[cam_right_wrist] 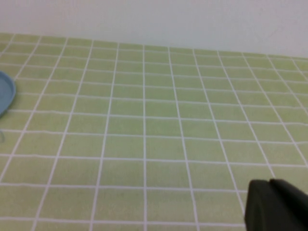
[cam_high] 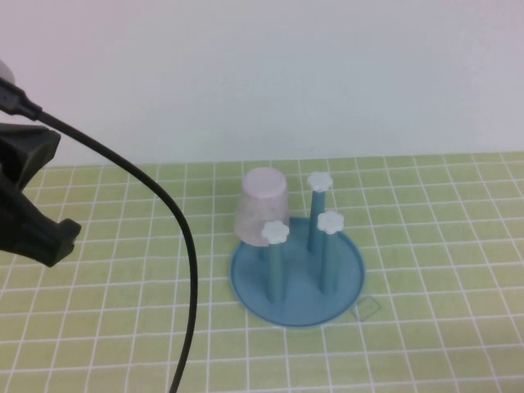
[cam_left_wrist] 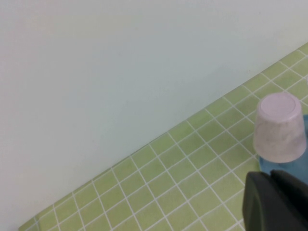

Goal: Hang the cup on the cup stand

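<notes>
The pale pink cup sits upside down over the back-left post of the blue cup stand, its rim down near the dish base. Three other posts show their white flower caps. My left gripper hangs shut and empty at the left edge, well clear of the stand. In the left wrist view the cup stands on the blue stand just beyond the shut left gripper. My right gripper is shut and empty over bare mat, with the stand's rim far off to one side.
A green grid mat covers the table and ends at a white wall behind the stand. A black cable curves from the left arm down across the mat's front left.
</notes>
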